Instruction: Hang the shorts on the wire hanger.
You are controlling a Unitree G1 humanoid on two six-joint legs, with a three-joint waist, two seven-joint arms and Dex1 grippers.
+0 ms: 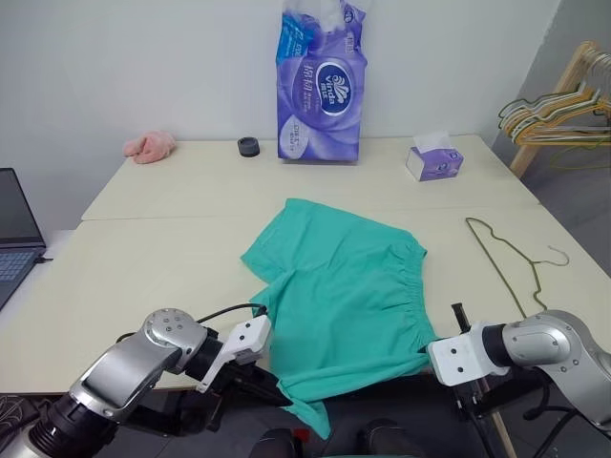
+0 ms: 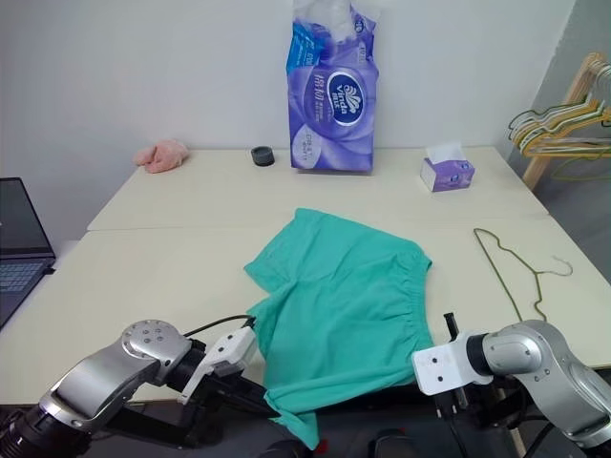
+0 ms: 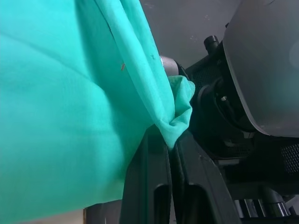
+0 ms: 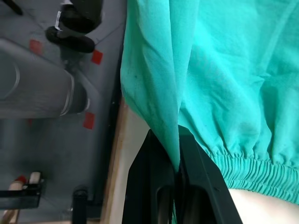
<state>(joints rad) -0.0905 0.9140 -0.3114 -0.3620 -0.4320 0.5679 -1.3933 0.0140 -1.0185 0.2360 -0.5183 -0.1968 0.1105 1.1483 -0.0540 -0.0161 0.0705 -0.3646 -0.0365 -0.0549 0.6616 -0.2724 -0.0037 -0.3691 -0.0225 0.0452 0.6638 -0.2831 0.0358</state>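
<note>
Teal soft shorts (image 1: 348,286), gathered waistband, seemingly pinched; thin wire hanger (image 1: 506,262) beside.

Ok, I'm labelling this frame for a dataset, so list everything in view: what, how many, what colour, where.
shorts: one, teal-green, near middle of the table, near edge hanging over the front, pinched by both grippers
wire hanger: one, olive-grey, flat on the table right of the shorts, apart from them
tissue pack: one, purple, upright at the table's back by the wall
tissue box: one, purple, back right
cloth lump: one, pink, back left
small round object: one, black, left of the tissue pack
laptop: one, dark, beyond the table's left edge
hangers: a bunch, green, yellow and white, on a wooden rack, far right
table: cream
left gripper: black, shut on the shorts
right gripper: black, shut on the shorts
</note>
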